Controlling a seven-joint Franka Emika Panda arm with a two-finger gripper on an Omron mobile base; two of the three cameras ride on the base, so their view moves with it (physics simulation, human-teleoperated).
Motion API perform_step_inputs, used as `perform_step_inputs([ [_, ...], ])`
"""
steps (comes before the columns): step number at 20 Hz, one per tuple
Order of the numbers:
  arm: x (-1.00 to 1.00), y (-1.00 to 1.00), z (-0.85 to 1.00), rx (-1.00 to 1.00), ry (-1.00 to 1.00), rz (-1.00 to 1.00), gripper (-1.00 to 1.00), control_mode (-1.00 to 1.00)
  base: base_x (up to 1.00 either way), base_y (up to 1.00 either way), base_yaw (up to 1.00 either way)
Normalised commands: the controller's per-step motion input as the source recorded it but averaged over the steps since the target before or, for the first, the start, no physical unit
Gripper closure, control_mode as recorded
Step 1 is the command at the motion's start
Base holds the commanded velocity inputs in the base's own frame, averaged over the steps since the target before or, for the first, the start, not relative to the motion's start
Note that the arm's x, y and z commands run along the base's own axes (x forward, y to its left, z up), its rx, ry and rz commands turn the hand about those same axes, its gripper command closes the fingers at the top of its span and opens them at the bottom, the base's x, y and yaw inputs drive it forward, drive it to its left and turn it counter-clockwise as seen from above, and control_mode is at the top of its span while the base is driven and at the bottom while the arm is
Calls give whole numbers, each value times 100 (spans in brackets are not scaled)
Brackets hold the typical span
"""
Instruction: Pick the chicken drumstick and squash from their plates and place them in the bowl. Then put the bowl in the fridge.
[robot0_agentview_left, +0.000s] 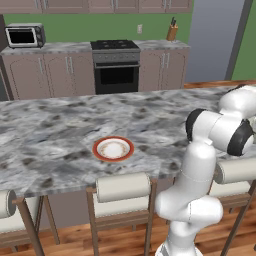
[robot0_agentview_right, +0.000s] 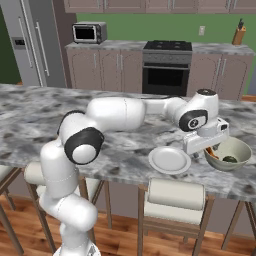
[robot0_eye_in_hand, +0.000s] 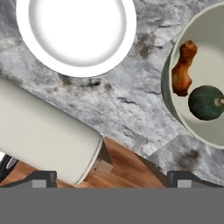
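Drumstick (robot0_eye_in_hand: 183, 69) and squash (robot0_eye_in_hand: 206, 102) lie in the bowl (robot0_eye_in_hand: 175, 114), apparently clear of the spread, empty gripper (robot0_eye_in_hand: 112, 177).

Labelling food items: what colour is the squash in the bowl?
Dark green; the squash shows best in the hand view.

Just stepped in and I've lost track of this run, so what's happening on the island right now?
The white arm reaches over the marble counter, its gripper open and holding nothing, beside the bowl. The chicken drumstick and the dark green squash already lie in that bowl. A plain white plate next to it is bare, and the red-rimmed plate further along carries no food either. The bowl sits on the counter, and the fridge across the kitchen is closed.
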Motion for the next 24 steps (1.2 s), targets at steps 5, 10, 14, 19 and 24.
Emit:
perform_step_inputs([
  [5, 34, -3, 0, 0, -3, 2, -100, -100, 0, 0, 0],
  [10, 30, 0, -14, 0, 0, 0, -100, -100, 0, 0, 0],
  [14, 24, -1, -28, 0, 0, 0, -100, -100, 0, 0, 0],
  [19, 23, -12, -29, 0, 0, 0, -100, -100, 0, 0, 0],
  [24, 30, -14, -14, 0, 0, 0, -100, -100, 0, 0, 0],
])
